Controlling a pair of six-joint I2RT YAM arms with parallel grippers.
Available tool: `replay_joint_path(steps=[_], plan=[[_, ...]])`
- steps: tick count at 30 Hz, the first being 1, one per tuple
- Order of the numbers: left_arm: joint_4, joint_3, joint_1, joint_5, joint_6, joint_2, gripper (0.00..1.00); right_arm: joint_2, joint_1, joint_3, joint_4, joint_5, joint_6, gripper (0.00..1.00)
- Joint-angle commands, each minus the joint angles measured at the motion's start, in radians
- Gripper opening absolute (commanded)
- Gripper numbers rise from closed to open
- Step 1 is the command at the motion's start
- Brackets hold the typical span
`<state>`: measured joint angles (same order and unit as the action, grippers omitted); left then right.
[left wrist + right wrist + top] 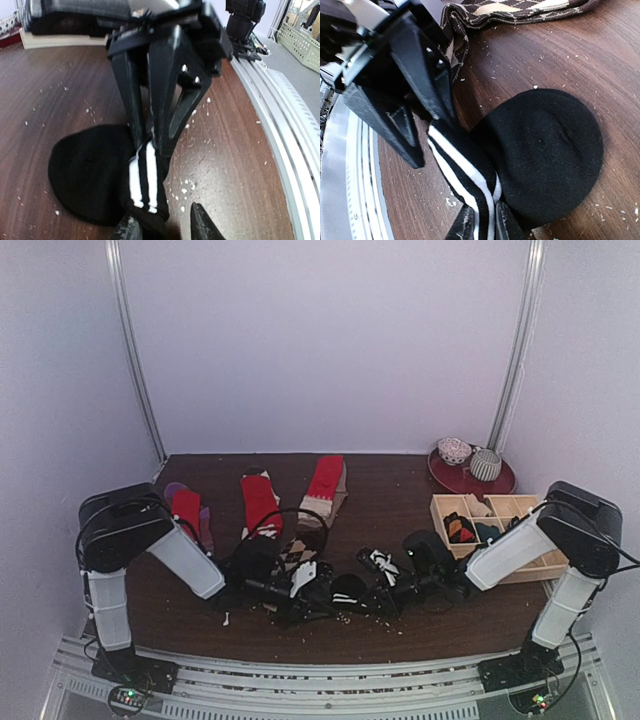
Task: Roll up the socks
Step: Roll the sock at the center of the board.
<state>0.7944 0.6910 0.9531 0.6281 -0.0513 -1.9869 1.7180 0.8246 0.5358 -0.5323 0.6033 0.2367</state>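
From above, the black sock [345, 595] lies front-centre. Left wrist: the left gripper [162, 220] is spread, the cuff [144, 185] beside one finger; I'd close squarely before rolling. Right wrist: the right gripper [484, 225] pinches the cuff; keep it taut.

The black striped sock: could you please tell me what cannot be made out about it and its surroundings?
1. Left wrist view: whether the left gripper touches the black striped sock; its fingertips are spread at the bottom edge, the cuff beside one.
2. Top view: the sock is lost in a small dark tangle between the arms.
3. Top view: what lies in the wooden tray is too small to tell.
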Motion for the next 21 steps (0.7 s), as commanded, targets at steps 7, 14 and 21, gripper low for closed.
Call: replay_joint_path(steps=[7,14,21], plan=[[0.001,0.104,0.007,0.088,-0.038,0.003,0.78,0.080,0.008,-0.032,0.243,-0.037,0.013,0.15],[-0.015,0.085,0.006,0.022,-0.047,0.016,0.94,0.082,0.008,-0.030,0.246,-0.033,0.013,0.15],[-0.071,0.085,0.007,0.045,-0.037,-0.019,0.66,0.086,0.009,-0.028,0.246,-0.031,0.012,0.15]])
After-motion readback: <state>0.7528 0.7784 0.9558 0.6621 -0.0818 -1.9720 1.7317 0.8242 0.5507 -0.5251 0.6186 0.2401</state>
